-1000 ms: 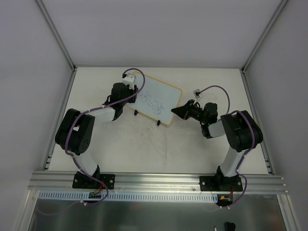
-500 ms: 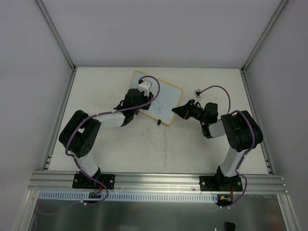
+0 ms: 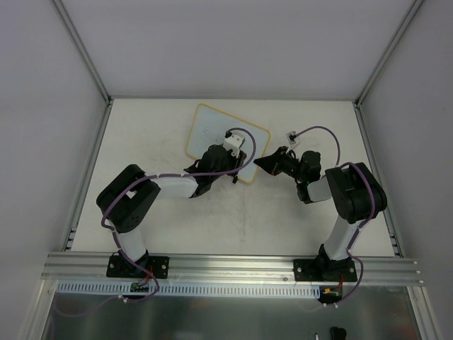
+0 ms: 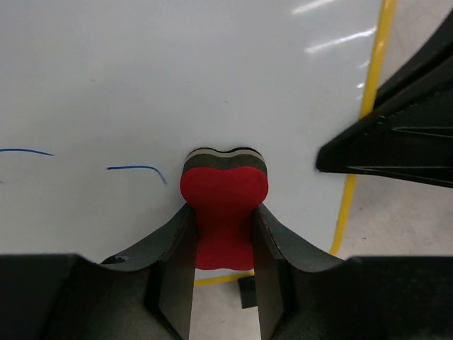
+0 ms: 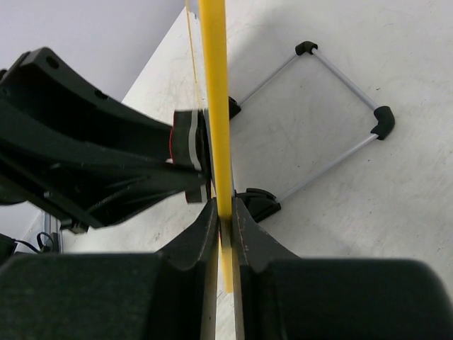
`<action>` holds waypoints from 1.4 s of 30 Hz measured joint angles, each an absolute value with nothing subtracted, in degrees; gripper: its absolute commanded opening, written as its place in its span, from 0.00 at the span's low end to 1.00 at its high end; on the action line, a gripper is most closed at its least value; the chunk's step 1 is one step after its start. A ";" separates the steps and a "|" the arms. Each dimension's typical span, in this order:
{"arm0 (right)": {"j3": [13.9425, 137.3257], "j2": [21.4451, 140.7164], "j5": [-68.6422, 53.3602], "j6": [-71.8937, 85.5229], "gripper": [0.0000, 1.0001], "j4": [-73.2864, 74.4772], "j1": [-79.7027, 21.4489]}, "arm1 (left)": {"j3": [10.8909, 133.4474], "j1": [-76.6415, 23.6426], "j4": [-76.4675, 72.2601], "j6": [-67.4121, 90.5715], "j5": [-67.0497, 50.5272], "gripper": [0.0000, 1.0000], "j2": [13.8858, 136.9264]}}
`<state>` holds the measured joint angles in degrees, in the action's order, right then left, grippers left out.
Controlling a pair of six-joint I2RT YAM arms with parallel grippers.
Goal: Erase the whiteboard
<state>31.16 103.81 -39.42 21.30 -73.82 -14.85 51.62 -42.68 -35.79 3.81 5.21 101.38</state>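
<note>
1. White bench — the whiteboard stands at its far middle.
2. Your left jaws pinch the red eraser against its face.
3. Your right jaws clamp its right edge.

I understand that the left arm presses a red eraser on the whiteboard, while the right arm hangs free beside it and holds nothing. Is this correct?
Not quite. The right arm does not hang free: its jaws are shut on the yellow frame of the whiteboard, as the right wrist view shows. The left arm does press the red eraser on the board.
</note>
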 measured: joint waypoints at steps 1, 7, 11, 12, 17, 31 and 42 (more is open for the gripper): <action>31.16 103.81 -39.35 21.17 0.00 -73.76 -14.85 | 51.62 -43.40 -35.81 3.88 5.19 0.00 101.60; 31.16 103.81 -38.74 20.58 0.00 -73.17 -14.79 | 51.72 -45.41 -36.14 4.62 4.84 0.00 102.80; 31.16 103.83 -38.74 20.51 0.00 -73.17 -14.76 | 51.72 -45.41 -36.18 5.17 4.60 0.00 102.80; 31.16 103.83 -38.74 20.49 0.00 -73.19 -14.76 | 51.72 -45.41 -36.18 5.15 4.64 0.00 102.80; 31.16 103.83 -38.79 20.51 0.00 -73.23 -14.76 | 51.83 -45.41 -36.14 4.58 6.57 0.00 102.80; 31.18 103.83 -38.04 20.56 0.00 -73.69 -14.87 | 51.44 -37.45 -35.29 4.91 2.28 0.00 102.39; 31.18 103.83 -38.24 20.56 0.00 -73.84 -14.90 | 50.94 -35.94 -34.96 7.01 1.56 0.00 102.24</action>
<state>31.18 103.83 -38.24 20.56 -73.84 -14.90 50.94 -35.94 -34.96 7.01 1.56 102.24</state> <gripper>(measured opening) 0.103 0.316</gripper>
